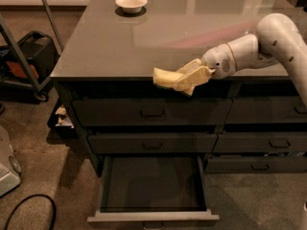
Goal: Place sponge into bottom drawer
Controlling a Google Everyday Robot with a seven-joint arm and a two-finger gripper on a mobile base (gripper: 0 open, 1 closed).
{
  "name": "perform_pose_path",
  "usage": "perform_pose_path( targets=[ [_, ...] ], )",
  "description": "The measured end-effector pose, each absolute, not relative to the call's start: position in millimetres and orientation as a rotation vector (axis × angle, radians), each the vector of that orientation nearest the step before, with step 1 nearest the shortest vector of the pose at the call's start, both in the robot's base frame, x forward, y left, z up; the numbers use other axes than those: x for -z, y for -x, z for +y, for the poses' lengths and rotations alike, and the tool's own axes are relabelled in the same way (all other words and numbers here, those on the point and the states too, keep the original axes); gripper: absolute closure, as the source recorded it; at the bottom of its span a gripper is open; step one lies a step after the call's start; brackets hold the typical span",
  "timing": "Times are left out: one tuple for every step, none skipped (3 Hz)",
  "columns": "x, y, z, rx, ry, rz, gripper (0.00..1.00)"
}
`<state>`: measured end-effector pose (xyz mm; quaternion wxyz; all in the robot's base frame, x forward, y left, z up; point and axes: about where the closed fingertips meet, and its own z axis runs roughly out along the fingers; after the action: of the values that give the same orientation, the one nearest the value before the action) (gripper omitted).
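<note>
My gripper (pixel 184 80) reaches in from the right on a white arm and is shut on the pale yellow sponge (pixel 165 76). It holds the sponge in the air at the counter's front edge, in front of the top drawer. The bottom drawer (pixel 152 218) of the left stack is pulled out and open below. Its dark inside shows nothing in it. The sponge hangs well above the open drawer, roughly over its back part.
A white bowl (pixel 131 3) stands at the far end of the grey counter (pixel 120 47). Another drawer stack (pixel 261 143) is to the right. A metal cart (pixel 29 56) stands at left, a black cable (pixel 29 210) lies on the floor, and a white object (pixel 7 162) sits at the left edge.
</note>
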<state>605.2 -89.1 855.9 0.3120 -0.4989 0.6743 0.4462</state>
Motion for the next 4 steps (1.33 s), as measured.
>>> perform_pose_path(
  targets=[
    [-856, -605, -89, -1.177, 1.316, 1.779, 1.00],
    [-855, -607, -87, -1.168, 1.300, 1.764, 1.00],
    [-867, -592, -93, -1.046, 1.288, 1.716, 1.00],
    [-835, -570, -106, -0.929, 1.225, 1.750, 1.00]
  ],
)
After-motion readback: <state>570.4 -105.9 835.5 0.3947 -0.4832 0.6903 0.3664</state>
